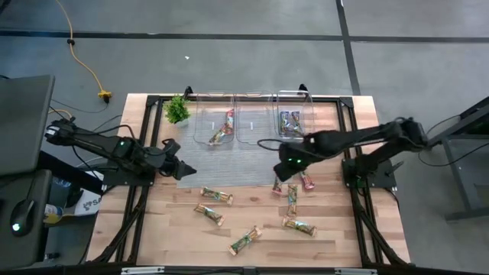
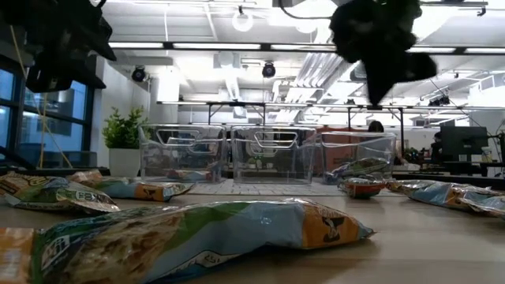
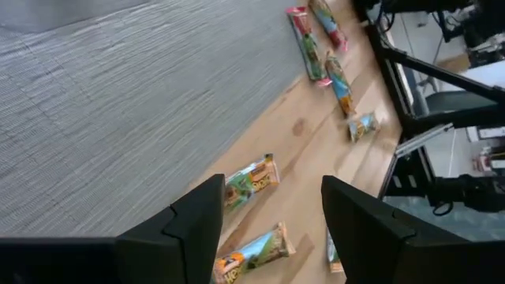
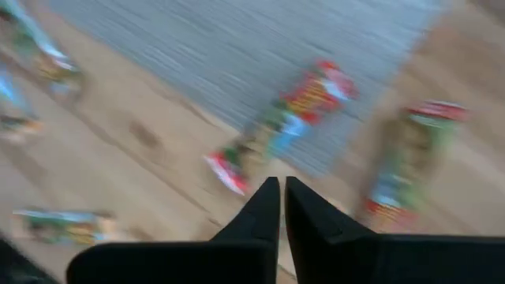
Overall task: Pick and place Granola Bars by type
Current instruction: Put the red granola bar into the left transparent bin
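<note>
The right hand (image 1: 288, 166) hangs above the grey woven mat (image 1: 229, 164), its two dark wedge-shaped fingers (image 4: 268, 207) pressed together on nothing. Just below it lie two red-ended granola bars (image 4: 280, 126), flat, oblong, in shiny crinkled wrappers, at the mat's edge; their print cannot be read. The left hand (image 1: 183, 169) waits across the mat, fingers apart and empty. More tan-and-green bars (image 1: 216, 195) scatter over the pale planked wooden desk (image 1: 168, 229) between and nearer than both hands. Beyond the right hand stand three clear plastic bins (image 1: 253, 118); the outer two hold bars.
</note>
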Motion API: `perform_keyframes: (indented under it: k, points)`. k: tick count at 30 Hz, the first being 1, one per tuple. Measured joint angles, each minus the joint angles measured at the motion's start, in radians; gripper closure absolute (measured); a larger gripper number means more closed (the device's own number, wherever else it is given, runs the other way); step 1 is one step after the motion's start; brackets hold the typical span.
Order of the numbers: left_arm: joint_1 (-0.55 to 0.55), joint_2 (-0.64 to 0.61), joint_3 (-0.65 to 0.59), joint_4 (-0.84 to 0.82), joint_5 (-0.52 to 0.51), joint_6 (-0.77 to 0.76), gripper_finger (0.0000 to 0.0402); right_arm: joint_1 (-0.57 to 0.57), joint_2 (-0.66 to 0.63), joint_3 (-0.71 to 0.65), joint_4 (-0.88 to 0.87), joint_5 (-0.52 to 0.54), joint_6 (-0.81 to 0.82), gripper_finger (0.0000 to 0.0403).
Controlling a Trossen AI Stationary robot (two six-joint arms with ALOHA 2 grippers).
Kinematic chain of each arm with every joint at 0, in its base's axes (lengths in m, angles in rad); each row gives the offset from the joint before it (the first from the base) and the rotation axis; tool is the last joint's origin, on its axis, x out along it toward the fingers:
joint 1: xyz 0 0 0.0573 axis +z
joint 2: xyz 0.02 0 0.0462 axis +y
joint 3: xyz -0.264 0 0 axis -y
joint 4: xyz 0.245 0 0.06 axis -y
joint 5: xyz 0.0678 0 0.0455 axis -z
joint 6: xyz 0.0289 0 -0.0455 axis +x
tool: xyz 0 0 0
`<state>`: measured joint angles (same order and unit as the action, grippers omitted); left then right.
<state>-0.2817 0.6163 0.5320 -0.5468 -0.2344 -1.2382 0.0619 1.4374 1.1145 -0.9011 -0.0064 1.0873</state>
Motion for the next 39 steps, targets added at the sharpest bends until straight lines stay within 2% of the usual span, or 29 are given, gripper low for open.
perform_keyframes:
  k: [4,12,17,20,22,31,39]
  points:
    - [0.000,0.000,0.000,-0.001,0.000,0.004,0.0197,0.000,0.031,-0.033,0.109,-0.010,0.067,0.0359]
    - [0.000,0.000,0.000,0.000,0.040,0.047,0.0197,-0.014,0.028,-0.157,0.177,-0.073,0.189,0.0259]
    - [0.000,-0.002,0.000,-0.001,0.042,0.068,0.0197,-0.038,0.028,-0.252,0.353,-0.105,0.250,0.0218]
    - [0.000,-0.030,0.000,-0.031,0.041,0.089,0.0197,-0.056,0.028,-0.295,0.430,-0.120,0.273,0.0213]
    - [0.000,-0.067,0.001,-0.090,0.004,0.078,0.0197,-0.063,0.028,-0.313,0.445,-0.130,0.274,0.0213]
    - [0.000,-0.324,0.001,-0.247,-0.075,0.091,0.0197,-0.070,0.048,-0.327,0.460,-0.141,0.269,0.0213]
    - [0.000,-0.394,0.001,-0.317,-0.084,0.101,0.0197,-0.076,0.143,-0.320,0.527,-0.171,0.251,0.0213]
